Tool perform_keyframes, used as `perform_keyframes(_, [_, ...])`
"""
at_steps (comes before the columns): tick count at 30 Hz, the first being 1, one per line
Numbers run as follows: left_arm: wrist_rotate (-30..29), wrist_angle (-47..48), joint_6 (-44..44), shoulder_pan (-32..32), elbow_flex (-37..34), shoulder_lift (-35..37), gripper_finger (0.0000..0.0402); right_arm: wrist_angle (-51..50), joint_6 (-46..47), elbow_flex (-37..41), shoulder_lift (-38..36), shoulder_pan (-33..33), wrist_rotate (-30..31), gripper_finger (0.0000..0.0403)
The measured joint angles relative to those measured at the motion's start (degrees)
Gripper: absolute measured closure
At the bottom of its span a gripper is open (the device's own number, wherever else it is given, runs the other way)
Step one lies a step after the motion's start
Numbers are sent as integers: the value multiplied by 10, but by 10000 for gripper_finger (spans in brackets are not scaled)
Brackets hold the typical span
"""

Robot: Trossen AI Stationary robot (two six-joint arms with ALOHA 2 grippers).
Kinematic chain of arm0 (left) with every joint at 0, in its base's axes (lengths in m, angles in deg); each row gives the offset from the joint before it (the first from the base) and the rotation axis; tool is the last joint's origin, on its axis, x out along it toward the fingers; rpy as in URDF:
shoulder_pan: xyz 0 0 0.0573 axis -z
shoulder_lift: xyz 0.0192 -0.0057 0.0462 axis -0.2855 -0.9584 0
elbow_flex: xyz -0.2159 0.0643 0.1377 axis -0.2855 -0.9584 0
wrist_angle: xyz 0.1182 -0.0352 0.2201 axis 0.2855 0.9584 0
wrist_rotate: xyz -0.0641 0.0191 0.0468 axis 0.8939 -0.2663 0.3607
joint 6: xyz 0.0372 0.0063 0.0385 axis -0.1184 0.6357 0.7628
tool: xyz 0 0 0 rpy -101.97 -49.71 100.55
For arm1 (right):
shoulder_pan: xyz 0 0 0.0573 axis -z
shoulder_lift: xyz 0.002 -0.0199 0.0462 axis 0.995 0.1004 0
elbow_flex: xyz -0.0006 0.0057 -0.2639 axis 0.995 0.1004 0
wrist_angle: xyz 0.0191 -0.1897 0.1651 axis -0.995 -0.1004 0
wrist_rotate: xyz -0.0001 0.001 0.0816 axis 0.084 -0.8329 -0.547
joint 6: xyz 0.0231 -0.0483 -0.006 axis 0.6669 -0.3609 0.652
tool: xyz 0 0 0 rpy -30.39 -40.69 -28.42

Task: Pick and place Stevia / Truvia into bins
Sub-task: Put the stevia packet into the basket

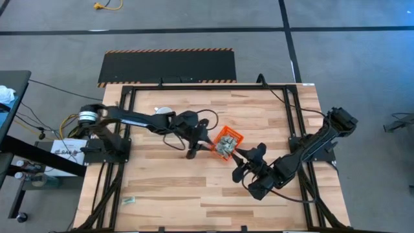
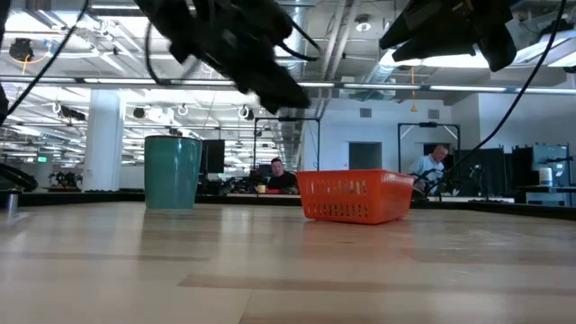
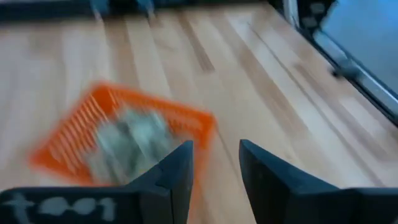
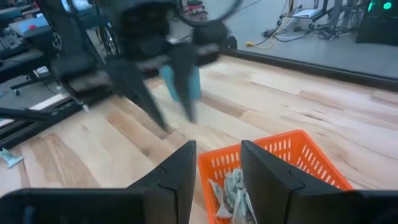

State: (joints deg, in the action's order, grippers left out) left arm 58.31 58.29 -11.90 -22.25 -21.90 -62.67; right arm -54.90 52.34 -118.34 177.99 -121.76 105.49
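Observation:
The orange bin (image 1: 228, 142) stands on the table's middle, and several pale green and white sachets (image 4: 231, 190) lie heaped in it (image 3: 134, 140). One more sachet (image 1: 128, 201) lies flat near the table's near-left corner. My left gripper (image 1: 200, 147) hovers just left of the bin, above the table, open and empty (image 3: 216, 171). My right gripper (image 1: 238, 163) hovers off the bin's near-right side, also open and empty (image 4: 217, 171). In the low view the bin (image 2: 355, 195) rests on its base, with both arms raised above it.
A teal mug (image 2: 173, 171) stands upright on the table, left of the bin and farther back (image 1: 164, 111). Black frame rails (image 1: 292, 116) run along the table's left, right and far sides. Bare wood lies toward the near edge (image 1: 194, 200). People sit far behind the table.

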Motion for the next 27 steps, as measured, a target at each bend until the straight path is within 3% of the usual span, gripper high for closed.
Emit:
perform_keyframes(6, [1, 364, -19, 47, 1, 136, 283, 0, -3, 0, 0, 0, -8, 285])
perform_keyframes(10, [-18, 582, -124, 127, 0, 211, 283, 3, -20, 0, 0, 0, -9, 285])
perform_keyframes(14, [-101, 717, -254, 247, 0, 255, 283, 3, -29, 0, 0, 0, -21, 285])
perform_keyframes(17, [-131, 747, -352, 340, -5, 266, 283, 4, -29, 0, 0, 0, -39, 285])
perform_keyframes(21, [-130, 711, -470, 452, -17, 262, 283, 4, -30, 0, 0, 0, -58, 285])
perform_keyframes(27, [-130, 674, -562, 550, -17, 207, 283, 4, -33, 0, 0, 0, -63, 285])
